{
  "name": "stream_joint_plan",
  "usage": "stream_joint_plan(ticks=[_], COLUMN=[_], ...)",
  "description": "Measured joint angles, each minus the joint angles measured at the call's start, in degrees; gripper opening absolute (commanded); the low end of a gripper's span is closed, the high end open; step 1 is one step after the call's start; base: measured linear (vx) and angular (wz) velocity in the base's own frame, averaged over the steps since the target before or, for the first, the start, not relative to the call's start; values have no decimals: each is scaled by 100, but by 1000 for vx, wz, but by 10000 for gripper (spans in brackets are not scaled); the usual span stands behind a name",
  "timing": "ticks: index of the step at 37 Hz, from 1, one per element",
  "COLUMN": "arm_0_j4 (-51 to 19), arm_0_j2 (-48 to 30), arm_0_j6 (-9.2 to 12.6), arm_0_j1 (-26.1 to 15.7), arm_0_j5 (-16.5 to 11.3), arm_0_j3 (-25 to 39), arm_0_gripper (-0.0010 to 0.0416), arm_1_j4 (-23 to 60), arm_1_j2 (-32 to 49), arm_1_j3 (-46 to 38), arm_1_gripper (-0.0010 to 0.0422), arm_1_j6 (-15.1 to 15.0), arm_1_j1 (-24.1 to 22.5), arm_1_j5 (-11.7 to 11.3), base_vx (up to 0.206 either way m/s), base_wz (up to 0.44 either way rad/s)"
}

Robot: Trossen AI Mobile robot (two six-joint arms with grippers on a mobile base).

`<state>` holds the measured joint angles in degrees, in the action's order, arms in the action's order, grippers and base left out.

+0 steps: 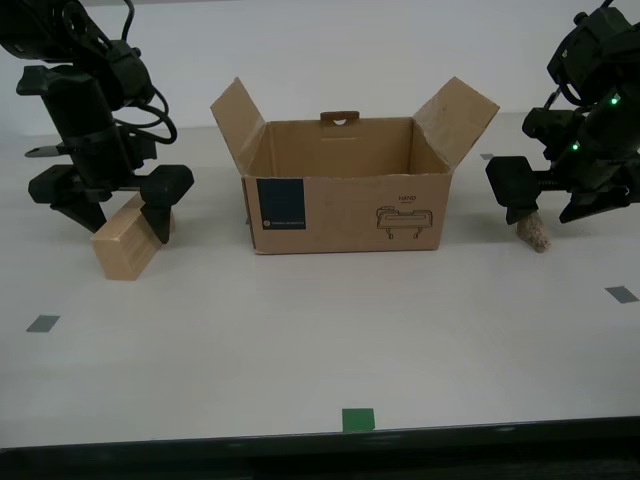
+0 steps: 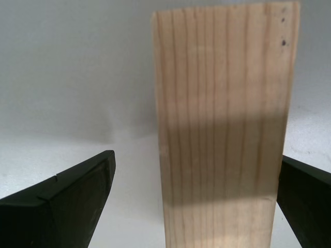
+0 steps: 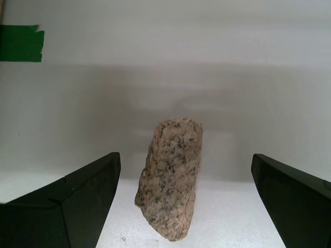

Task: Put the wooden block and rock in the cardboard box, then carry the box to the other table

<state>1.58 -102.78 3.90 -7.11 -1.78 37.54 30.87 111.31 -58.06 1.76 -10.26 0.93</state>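
Note:
The cardboard box (image 1: 345,210) stands open in the middle of the exterior view, flaps up, and no contents show over its front wall. At the exterior view's left the wooden block (image 1: 125,250) lies on the table. My second gripper (image 1: 115,215) is open and straddles it. In the second wrist view the wooden block (image 2: 225,129) sits close to one finger of my second gripper (image 2: 194,201) and well apart from the other. At the exterior view's right the rock (image 1: 535,236) rests on the table under my first gripper (image 1: 552,207). The rock (image 3: 170,181) lies between the fingers of my open first gripper (image 3: 186,201), touching neither. The other table is out of view.
The pale tabletop (image 1: 300,330) carries grey tape squares (image 1: 42,323) (image 1: 621,294) and a green tape square (image 1: 358,419) near its dark front edge. Another green tape piece (image 3: 20,44) shows beyond the rock in the first wrist view.

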Motion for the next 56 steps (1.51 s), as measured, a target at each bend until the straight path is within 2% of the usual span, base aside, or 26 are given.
stream_joint_plan(ticks=[21,39,48,52,56], arm_0_j4=[568,623,675,726,765], arm_0_j2=[0,0,-136,-468,-695], arm_0_j6=[-92,-111,-114,-170,-223], arm_0_j1=[-7,-7,-7,-13,-11], arm_0_j5=[17,20,20,57,61], arm_0_j3=[-337,-367,-363,-302,-240], arm_0_gripper=[346,291,299,304,309], arm_1_j4=[-20,-15,11,52,70], arm_1_j2=[0,0,0,0,0], arm_1_j3=[0,0,0,0,0], arm_1_gripper=[389,389,388,369,323], arm_1_j6=[0,2,11,50,70], arm_1_j1=[0,0,0,0,0], arm_1_j5=[0,0,0,0,0], base_vx=[0,0,0,0,0], base_wz=[0,0,0,0,0])
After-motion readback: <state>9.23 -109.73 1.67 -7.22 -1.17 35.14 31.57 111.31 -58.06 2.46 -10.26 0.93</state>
